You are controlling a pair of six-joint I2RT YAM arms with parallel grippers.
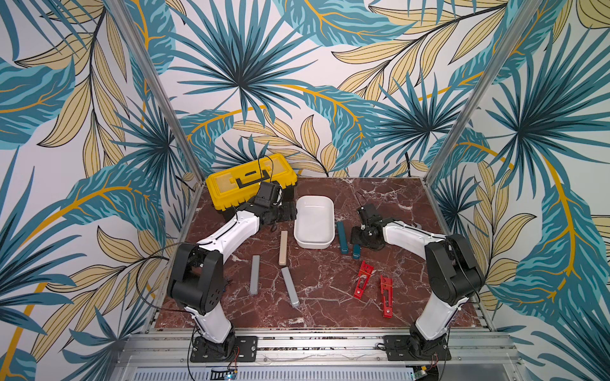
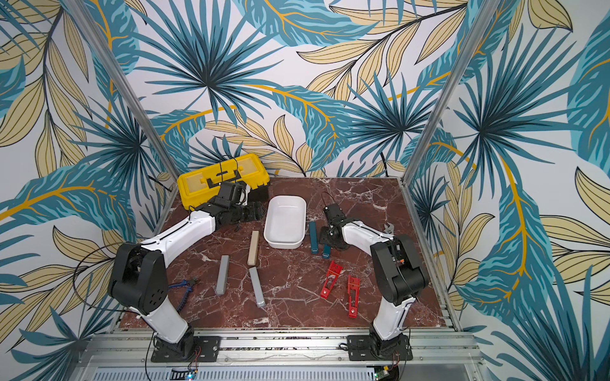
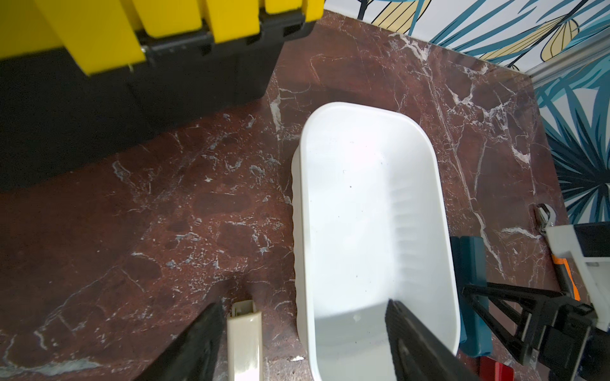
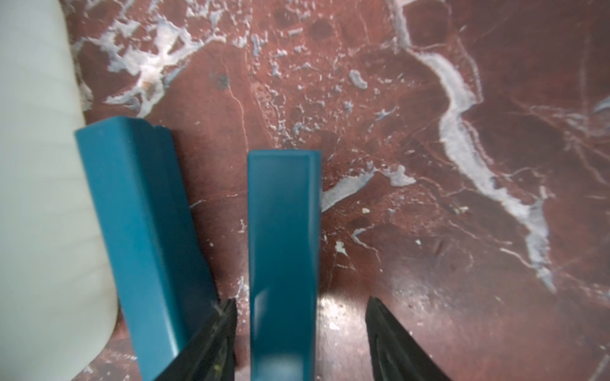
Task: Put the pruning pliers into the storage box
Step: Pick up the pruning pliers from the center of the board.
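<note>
Red-brown veined marble tabletop (image 1: 330,306), with leaf-print wallpaper (image 1: 297,66) on three sides.

Right gripper (image 4: 301,300): we see the jaws partly apart, straddling the outer teal piece (image 4: 280,231). One finger (image 4: 211,336) sits between it and the inner teal piece (image 4: 142,231). The opposite finger stands clear, so nothing is clamped.

Left gripper (image 3: 304,301): jaws wide apart and empty, hovering at the rim of the white storage tub (image 3: 416,198).

Nearest us lie two red cutout pieces (image 1: 386,297) side by side, well apart from two grey pieces (image 1: 254,274). Farther in, the beige piece (image 1: 283,248) lies just left of the tub and both teal ones just right of it. All seven lie outside the tub.

Blue-handled pliers (image 2: 181,285) peek from behind the left arm. A silver wrench (image 2: 389,227) is half hidden by the right forearm. Farthest, the yellow-lidded toolbox (image 1: 251,181) stands behind the left wrist.
</note>
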